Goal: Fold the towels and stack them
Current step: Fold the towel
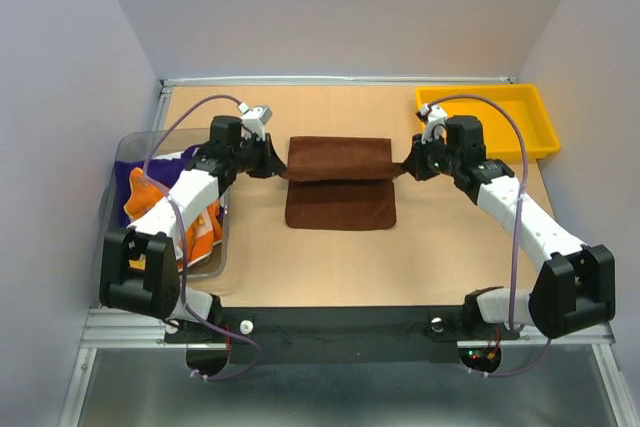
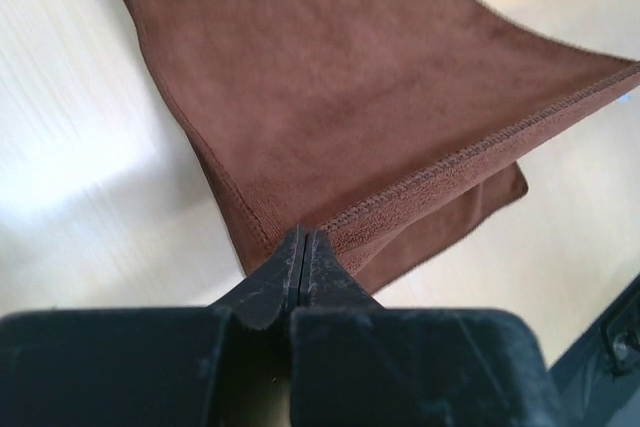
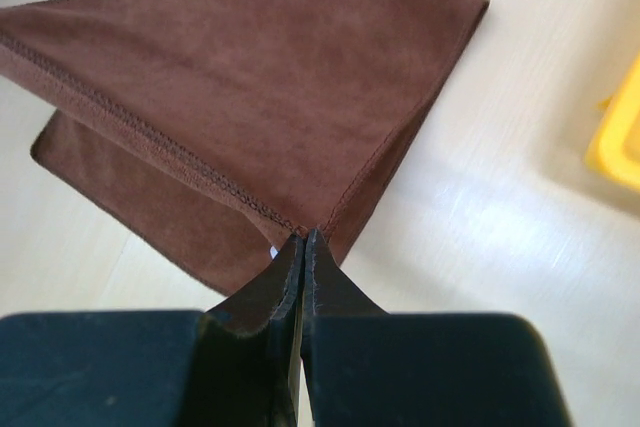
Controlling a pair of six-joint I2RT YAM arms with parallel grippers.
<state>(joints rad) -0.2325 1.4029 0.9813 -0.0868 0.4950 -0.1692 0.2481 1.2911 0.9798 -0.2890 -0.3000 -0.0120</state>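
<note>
the brown towel [image 1: 339, 185] lies mid-table between the two arms, its long axis running left to right. the left gripper [image 1: 272, 161] is pinched tight on the towel's left corner [image 2: 300, 232] and the right gripper [image 1: 410, 167] is pinched tight on the right corner [image 3: 298, 232], so the far stitched edge hangs lifted and taut between them, over the lower layer flat on the table [image 1: 440, 237]. both claws sit equally near, one at each end; the fold likely turns on carrying that edge toward the near edge together.
</note>
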